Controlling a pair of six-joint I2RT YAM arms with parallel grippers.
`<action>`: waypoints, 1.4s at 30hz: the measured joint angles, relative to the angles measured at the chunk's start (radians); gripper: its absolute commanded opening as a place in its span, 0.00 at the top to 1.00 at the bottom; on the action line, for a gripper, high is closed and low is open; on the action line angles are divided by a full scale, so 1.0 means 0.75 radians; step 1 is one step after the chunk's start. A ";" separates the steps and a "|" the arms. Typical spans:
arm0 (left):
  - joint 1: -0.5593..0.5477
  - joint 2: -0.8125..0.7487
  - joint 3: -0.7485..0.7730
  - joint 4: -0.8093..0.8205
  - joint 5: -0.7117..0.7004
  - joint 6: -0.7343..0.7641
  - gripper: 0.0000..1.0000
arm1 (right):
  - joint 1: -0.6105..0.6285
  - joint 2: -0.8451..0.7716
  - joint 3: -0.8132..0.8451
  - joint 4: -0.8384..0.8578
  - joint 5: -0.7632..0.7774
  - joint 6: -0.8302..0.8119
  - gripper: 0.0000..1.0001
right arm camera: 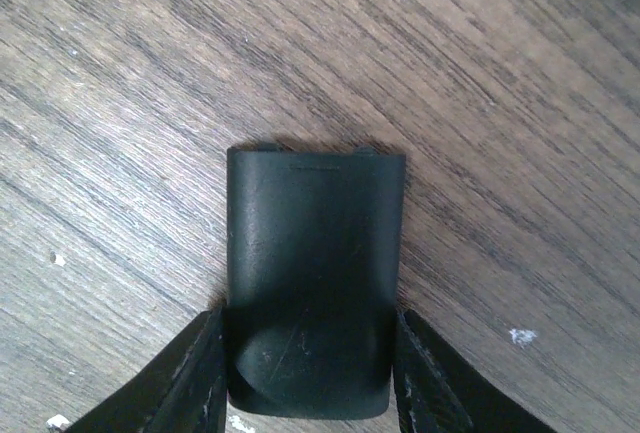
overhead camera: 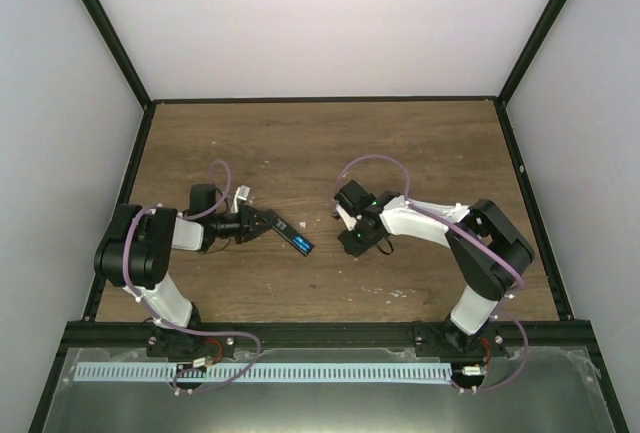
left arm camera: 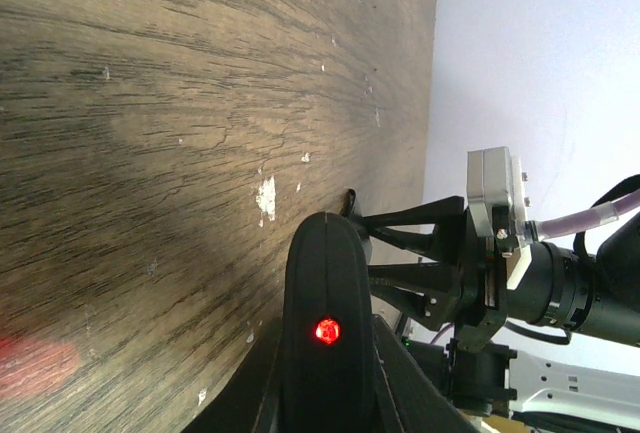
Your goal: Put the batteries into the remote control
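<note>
My left gripper (overhead camera: 262, 225) is shut on the remote control (overhead camera: 285, 233), a slim black bar held low over the table and pointing right. Blue batteries (overhead camera: 301, 243) show in its recess near the free end. In the left wrist view the remote control (left arm camera: 328, 283) fills the space between my fingers (left arm camera: 235, 398), with a red light glowing on its end. My right gripper (right arm camera: 305, 318) points down at the table, its fingers pressed against both sides of a flat black battery cover (right arm camera: 315, 243) lying on the wood. From above, the right gripper (overhead camera: 355, 240) hides that cover.
The wooden table (overhead camera: 400, 143) is walled by white panels with black frame posts. Small white flecks (overhead camera: 395, 293) dot the wood near the right arm's base. The two grippers are about a hand's width apart.
</note>
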 measured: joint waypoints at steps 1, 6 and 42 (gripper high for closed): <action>0.000 0.000 0.000 0.000 0.001 0.000 1.00 | 0.002 0.002 0.003 -0.003 0.002 0.000 0.63; 0.001 0.001 0.000 0.002 0.003 -0.001 1.00 | 0.004 0.002 0.003 -0.004 0.007 -0.001 0.68; 0.001 0.040 -0.003 0.072 0.032 -0.019 1.00 | 0.012 -0.098 0.164 0.133 -0.439 0.031 0.75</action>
